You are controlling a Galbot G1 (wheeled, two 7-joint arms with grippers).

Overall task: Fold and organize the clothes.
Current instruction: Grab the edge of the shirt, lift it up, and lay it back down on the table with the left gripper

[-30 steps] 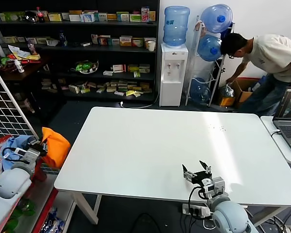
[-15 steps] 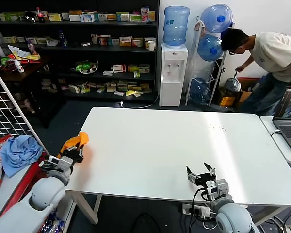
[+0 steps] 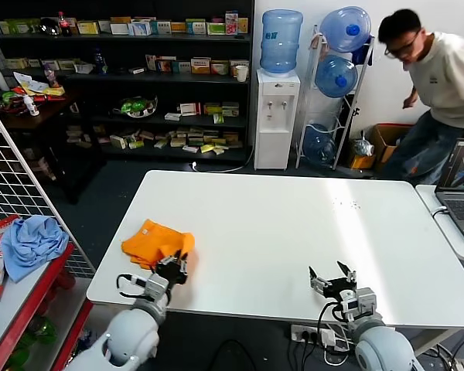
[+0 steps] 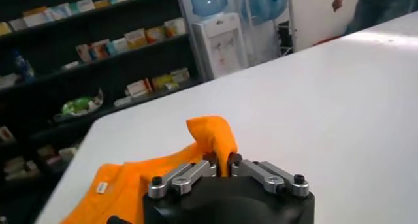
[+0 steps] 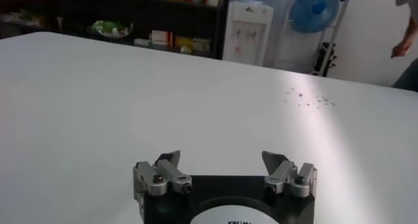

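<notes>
The bright orange shirt (image 3: 156,241) lies crumpled on the white table (image 3: 278,232) near its front left corner. My left gripper (image 3: 175,265) is shut on a fold of the shirt at its near right edge. In the left wrist view the orange shirt (image 4: 124,179) rises in a pinched ridge between the fingers of my left gripper (image 4: 222,160). My right gripper (image 3: 331,280) is open and empty, low over the table's front edge at the right. In the right wrist view my right gripper (image 5: 222,161) stands with jaws wide apart over bare table.
A light blue cloth (image 3: 32,241) lies on a red shelf cart to the left, beside a wire grid panel. A laptop (image 3: 460,193) sits on a second table at the right. A person (image 3: 437,85) stands at the back right by water bottles.
My left gripper has carried the orange shirt from beside the cart onto the table's front left area. The shirt now rests on the table. The person at the back has straightened up.
</notes>
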